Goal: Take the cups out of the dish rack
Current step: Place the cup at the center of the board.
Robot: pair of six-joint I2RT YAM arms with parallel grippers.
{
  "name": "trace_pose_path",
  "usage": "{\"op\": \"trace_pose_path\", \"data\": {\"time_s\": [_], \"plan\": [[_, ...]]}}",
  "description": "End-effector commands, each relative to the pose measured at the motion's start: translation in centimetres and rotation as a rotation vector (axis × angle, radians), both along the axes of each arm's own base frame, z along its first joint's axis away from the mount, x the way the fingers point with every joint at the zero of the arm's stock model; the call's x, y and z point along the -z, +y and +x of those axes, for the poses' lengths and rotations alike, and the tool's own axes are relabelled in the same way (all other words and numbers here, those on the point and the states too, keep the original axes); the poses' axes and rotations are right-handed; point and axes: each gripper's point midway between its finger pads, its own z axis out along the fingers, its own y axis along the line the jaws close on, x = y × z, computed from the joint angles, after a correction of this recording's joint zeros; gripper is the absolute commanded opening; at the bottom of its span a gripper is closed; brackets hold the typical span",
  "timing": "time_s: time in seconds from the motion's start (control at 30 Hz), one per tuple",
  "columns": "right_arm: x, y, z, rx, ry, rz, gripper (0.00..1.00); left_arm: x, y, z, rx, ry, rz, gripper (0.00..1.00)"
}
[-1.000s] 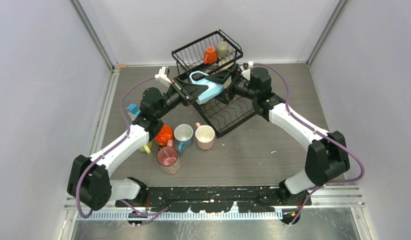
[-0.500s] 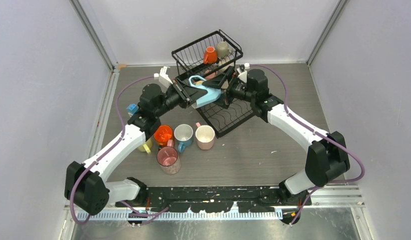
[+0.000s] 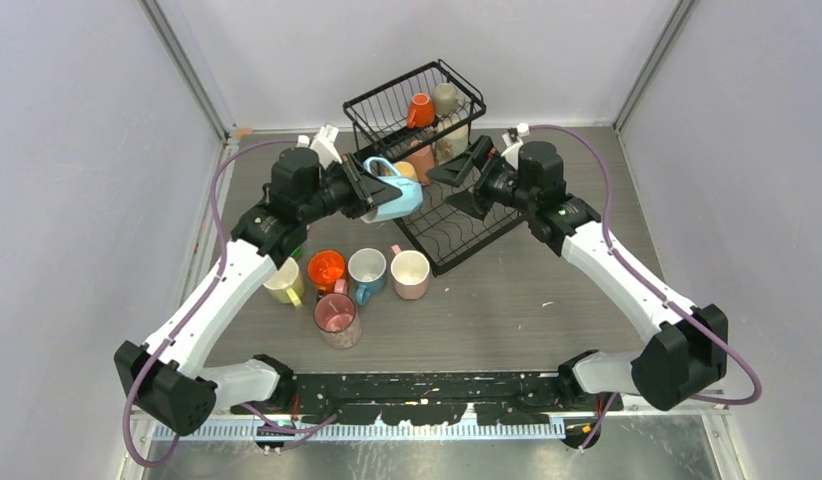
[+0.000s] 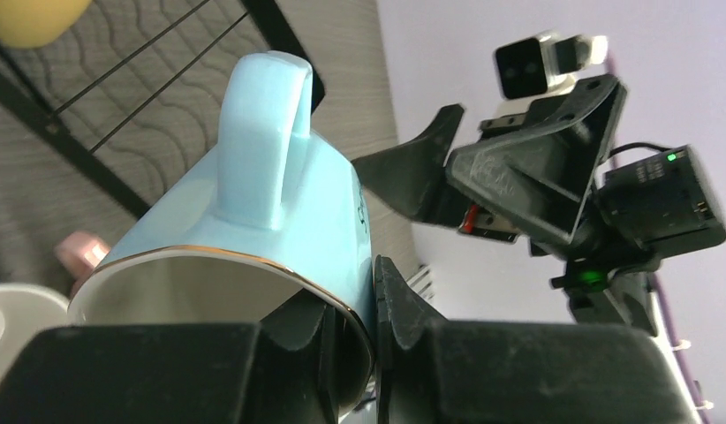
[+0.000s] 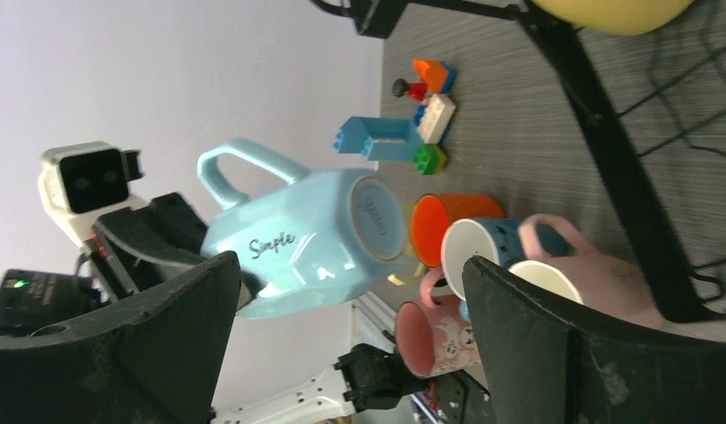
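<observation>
My left gripper (image 3: 365, 190) is shut on the rim of a light blue cup (image 3: 394, 198), held tilted in the air left of the dish rack (image 3: 359, 106). In the left wrist view one finger is inside the cup (image 4: 253, 212) and one outside, at my left gripper (image 4: 374, 309). My right gripper (image 3: 463, 176) stands open and empty over the rack's lower tray, apart from the cup (image 5: 315, 234). An orange cup (image 3: 420, 110) and a beige cup (image 3: 445, 97) sit in the upper basket. Several cups stand on the table, among them an orange one (image 3: 327, 268) and a pink one (image 3: 410, 273).
Small toy blocks (image 5: 412, 132) lie on the table beyond the held cup. A yellow cup (image 3: 283, 283) and a patterned pink cup (image 3: 337, 318) stand near the left arm. Enclosure walls close in the left, right and back sides.
The right gripper has opened wider and drawn back to the right. The left gripper has turned the cup and moved it a little.
</observation>
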Motion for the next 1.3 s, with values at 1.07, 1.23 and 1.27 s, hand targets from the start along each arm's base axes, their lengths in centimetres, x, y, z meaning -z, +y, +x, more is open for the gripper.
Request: {"op": "trace_pose_path", "data": {"time_s": [1.07,1.23,1.27], "plan": [[6.8,-5.1,0.9,0.126,0.068,-0.308,1.0,14.4,0.0,-15.7,0.413,0.098,0.886,0.0],[7.0,-4.7,0.8,0.117,0.072,-0.318,1.0,17.0,0.1,-15.9,0.413,0.135,0.954,0.0],[7.1,-4.7,0.7,0.116,0.073,-0.32,1.0,17.4,0.3,-15.9,0.401,0.143,0.962,0.0]]}}
